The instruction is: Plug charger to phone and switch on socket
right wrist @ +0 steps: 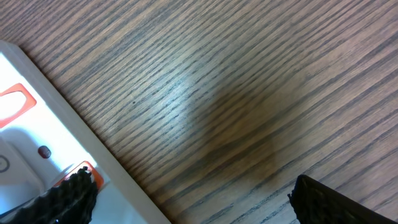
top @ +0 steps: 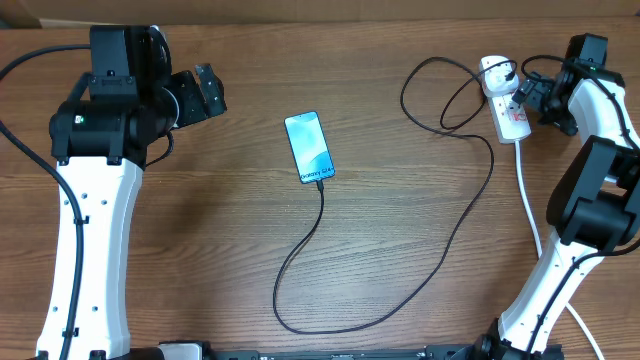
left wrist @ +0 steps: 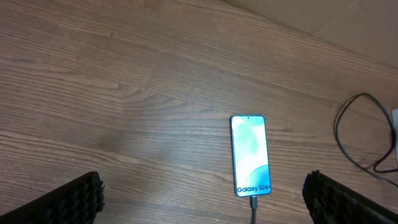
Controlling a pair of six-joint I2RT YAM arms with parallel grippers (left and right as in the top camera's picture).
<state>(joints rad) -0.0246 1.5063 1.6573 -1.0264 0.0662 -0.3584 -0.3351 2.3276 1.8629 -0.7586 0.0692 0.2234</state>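
The phone (top: pixel 309 147) lies flat mid-table, its blue screen lit; the left wrist view shows it too (left wrist: pixel 250 155). The charger (top: pixel 440 245), a thin black cable, runs from the phone's near short edge, loops toward the table front and curls back to the socket (top: pixel 508 105). Its connector tip (left wrist: pixel 254 203) sits in the phone's port. My left gripper (top: pixel 207 94) hangs open to the left of the phone, holding nothing. My right gripper (top: pixel 528 96) is open beside the socket. One of its fingers (right wrist: pixel 65 198) is over the white strip (right wrist: pixel 25 143), next to a red switch (right wrist: pixel 84 168).
The socket's thick white cord (top: pixel 528 200) runs down the right side toward my right arm's base. A pale surface (left wrist: pixel 348 25) borders the far edge of the wooden table (top: pixel 180 250).
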